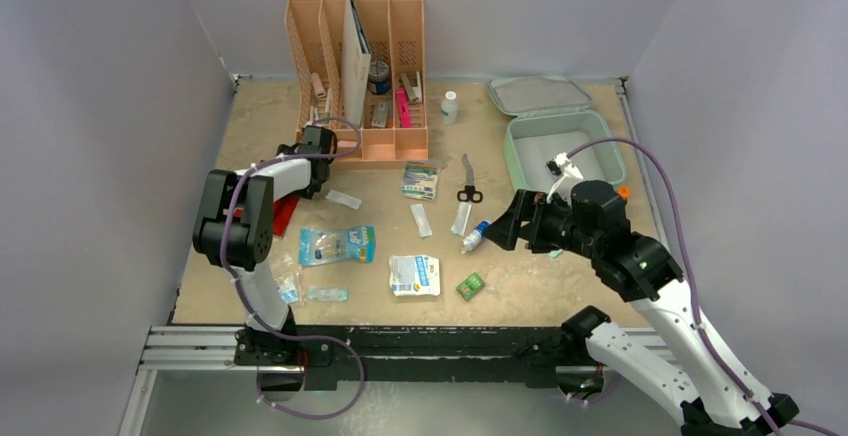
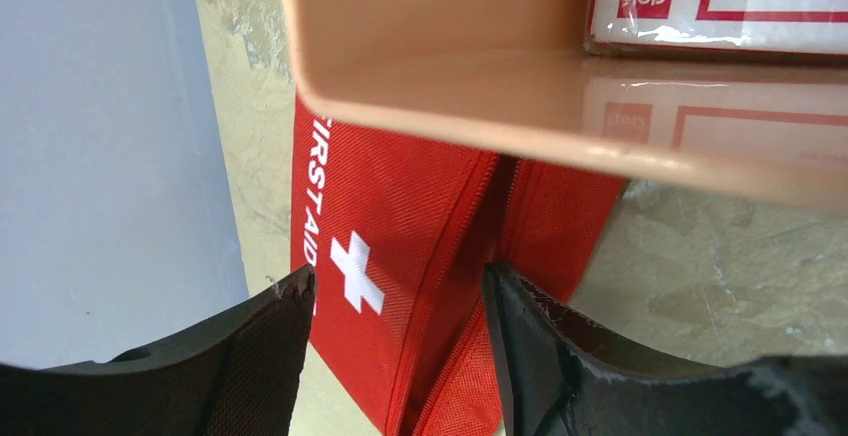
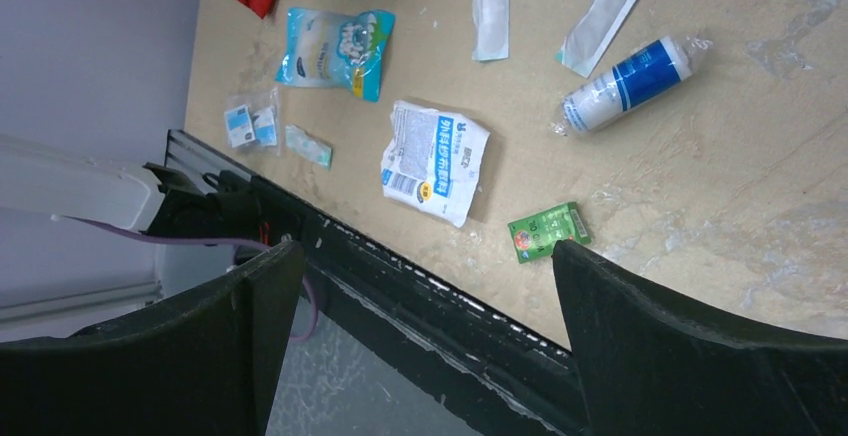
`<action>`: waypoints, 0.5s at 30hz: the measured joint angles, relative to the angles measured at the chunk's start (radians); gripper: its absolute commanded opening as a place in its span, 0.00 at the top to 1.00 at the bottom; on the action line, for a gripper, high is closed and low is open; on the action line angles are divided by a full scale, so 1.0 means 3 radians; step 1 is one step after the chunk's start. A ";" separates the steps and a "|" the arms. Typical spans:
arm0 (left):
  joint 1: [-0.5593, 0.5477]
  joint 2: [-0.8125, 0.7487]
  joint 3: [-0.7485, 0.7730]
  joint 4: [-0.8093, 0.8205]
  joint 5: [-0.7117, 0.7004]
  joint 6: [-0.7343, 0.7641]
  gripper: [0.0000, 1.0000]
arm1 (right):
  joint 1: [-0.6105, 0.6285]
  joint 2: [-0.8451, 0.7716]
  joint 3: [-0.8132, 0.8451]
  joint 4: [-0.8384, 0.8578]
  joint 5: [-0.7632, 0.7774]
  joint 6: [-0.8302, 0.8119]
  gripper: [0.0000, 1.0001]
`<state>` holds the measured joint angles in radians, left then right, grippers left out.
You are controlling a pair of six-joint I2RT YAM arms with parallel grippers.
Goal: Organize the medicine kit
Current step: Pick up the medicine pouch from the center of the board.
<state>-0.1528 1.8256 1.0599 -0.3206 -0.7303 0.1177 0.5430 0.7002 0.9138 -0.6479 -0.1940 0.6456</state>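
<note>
- The table, a pale mottled board, fills the middle of the top view.
- The peach slotted organizer stands at upper centre-left. One of its open compartments runs across the top of the left wrist view.
- The medicine kit, mint green, lies open at the upper right of the top view, lid hinged back toward the far wall and tray nearer the arms. It shows in neither wrist view.
- The right gripper hangs at centre-right, below and to the left of the kit and pointing left, away from it. Its wrist overlaps the tray's lower edge in the picture. The jaws stand wide apart with nothing between them.
- The left gripper sits at the organizer's lower left corner, well apart from the kit across the table. Its jaws stand partly apart. Whether they pinch anything I cannot tell.
- A red first-aid pouch lies partly under the organizer, showing between those fingers.
- A blue packet and a white packet lie in the lower middle.
- Scissors lie at centre, left of the kit.
- A blue-and-white tube lies just left of the right gripper.
- A small green sachet lies just right of the white packet.
</note>
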 measured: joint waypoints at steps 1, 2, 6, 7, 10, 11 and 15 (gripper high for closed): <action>0.0000 0.0025 -0.0003 0.0020 -0.0015 0.0011 0.42 | 0.0000 0.0000 0.0000 -0.0003 0.0003 -0.0001 0.04; 0.0000 0.0045 -0.0009 0.0042 -0.0029 0.0020 0.43 | 0.0000 -0.0001 0.0000 -0.0004 0.0005 -0.0001 0.04; 0.0000 0.0095 -0.0045 0.0145 -0.0123 0.0056 0.47 | 0.0000 -0.0010 0.0000 -0.0004 0.0037 -0.0001 0.04; 0.0000 0.0098 -0.0053 0.0170 -0.0146 0.0076 0.48 | 0.0000 -0.0010 0.0000 -0.0004 0.0055 0.0000 0.04; 0.0000 0.0098 -0.0066 0.0225 -0.0200 0.0095 0.52 | 0.0000 -0.0009 0.0000 -0.0008 0.0079 -0.0001 0.04; 0.0000 0.0098 -0.0067 0.0247 -0.0214 0.0107 0.53 | 0.0000 -0.0009 0.0000 -0.0017 0.0085 0.0000 0.04; 0.0000 0.0098 -0.0093 0.0337 -0.0277 0.0149 0.56 | 0.0000 -0.0036 0.0000 -0.0029 0.0107 0.0003 0.04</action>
<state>-0.1528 1.8549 1.0321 -0.2195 -0.8135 0.1623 0.5430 0.6895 0.9138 -0.6567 -0.1619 0.6464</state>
